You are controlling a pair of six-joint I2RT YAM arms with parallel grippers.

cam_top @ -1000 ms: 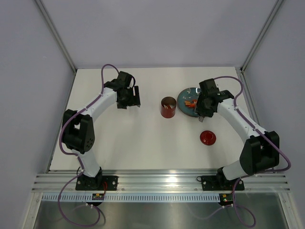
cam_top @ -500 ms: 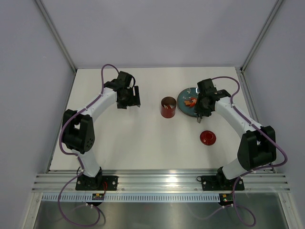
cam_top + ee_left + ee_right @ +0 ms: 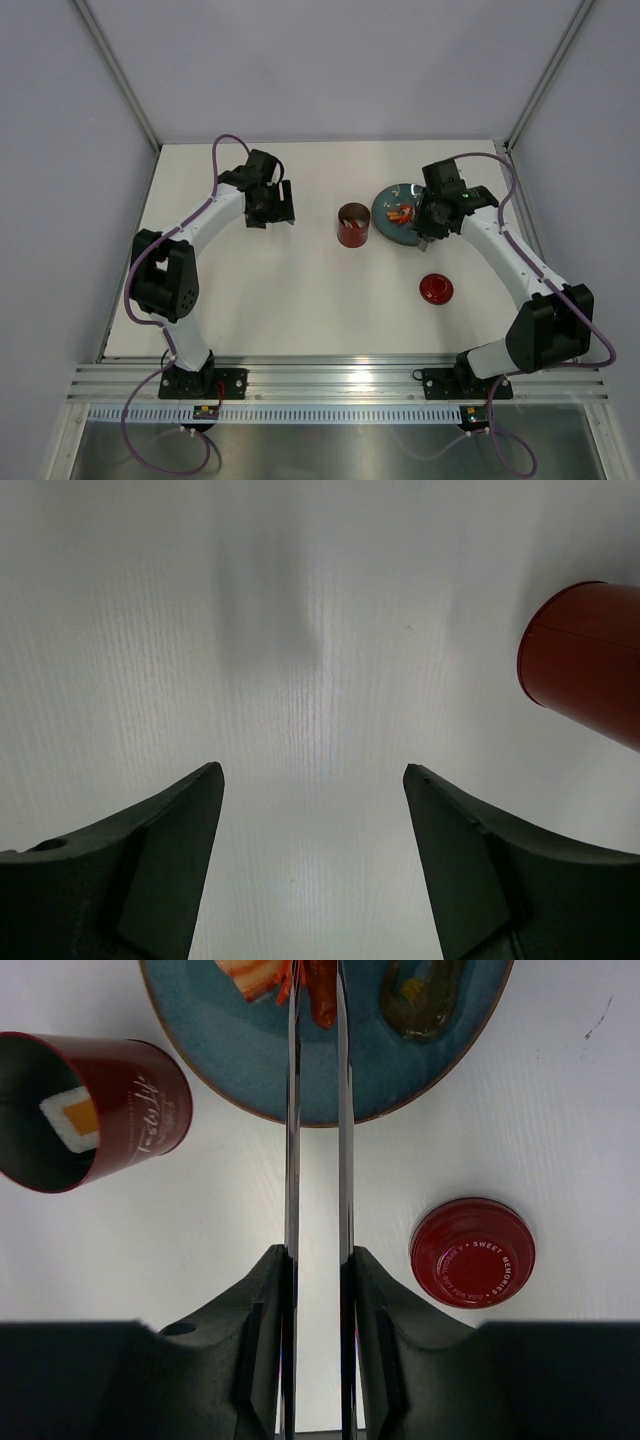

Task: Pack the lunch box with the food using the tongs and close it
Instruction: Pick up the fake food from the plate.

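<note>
— While the left gripper [image 3: 312, 780] hangs wide and empty over the table [image 3: 300, 630] beside the lunch box [image 3: 130, 1090], what has changed on the other side?
— The right gripper [image 3: 315, 1260] has squeezed in over the last second. It holds the tongs [image 3: 293, 1140], and their two arms now run close together, nearly parallel, out over the plate [image 3: 400, 1070].
— Around the food [image 3: 322, 990]?
— An orange-red piece sits between the tips at the picture's top edge, though I cannot tell if it is truly pinched. I judge this the pickup squeeze.
— And the box?
— Upright and open, just left of the plate, with one white-rimmed, orange-centred piece already inside. Its lid [image 3: 472, 1252] lies apart on the table, nearer the arm bases.
— So what follows?
— If the pinch holds, a lift and a short carry left to the box. More pieces lie on the plate, so closing looks some way off.
</note>
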